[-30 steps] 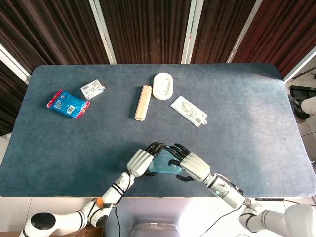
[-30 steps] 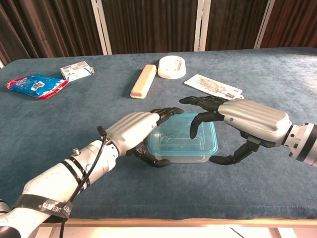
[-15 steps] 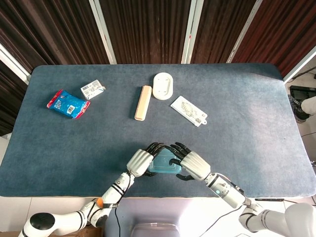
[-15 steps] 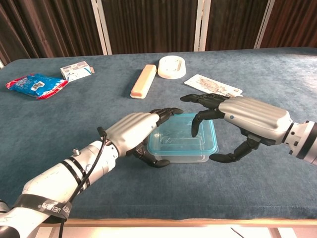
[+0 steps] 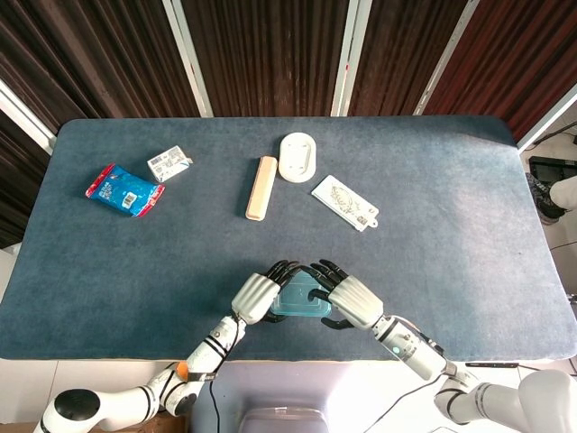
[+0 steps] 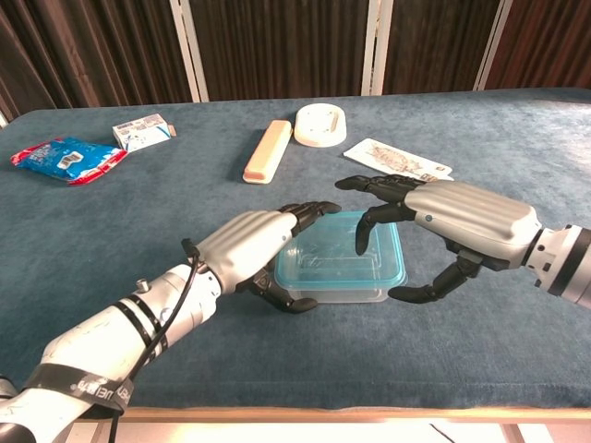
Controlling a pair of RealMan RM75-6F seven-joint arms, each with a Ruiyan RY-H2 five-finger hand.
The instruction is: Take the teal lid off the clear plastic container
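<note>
A clear plastic container with a teal lid (image 6: pixel 337 263) sits on the blue table near its front edge; in the head view the lid (image 5: pixel 297 300) shows between both hands. My left hand (image 6: pixel 249 245) (image 5: pixel 256 295) grips the container's left side, fingers curled over the lid's far-left corner and thumb under the near-left edge. My right hand (image 6: pixel 452 217) (image 5: pixel 347 300) arches over the right side with fingers spread. One fingertip hangs just above the lid. Its thumb lies by the near-right corner; I cannot tell whether it touches. The lid sits flat on the container.
Further back lie a beige oblong case (image 6: pixel 266 151), a white oval dish (image 6: pixel 320 124), a flat white packet (image 6: pixel 397 159), a small white box (image 6: pixel 143 132) and a blue snack bag (image 6: pixel 66 157). The table's front edge (image 6: pixel 369 411) runs close below the container.
My right hand has crept slightly left, closing in on the container's right side. The left hand and the container have stayed put.
</note>
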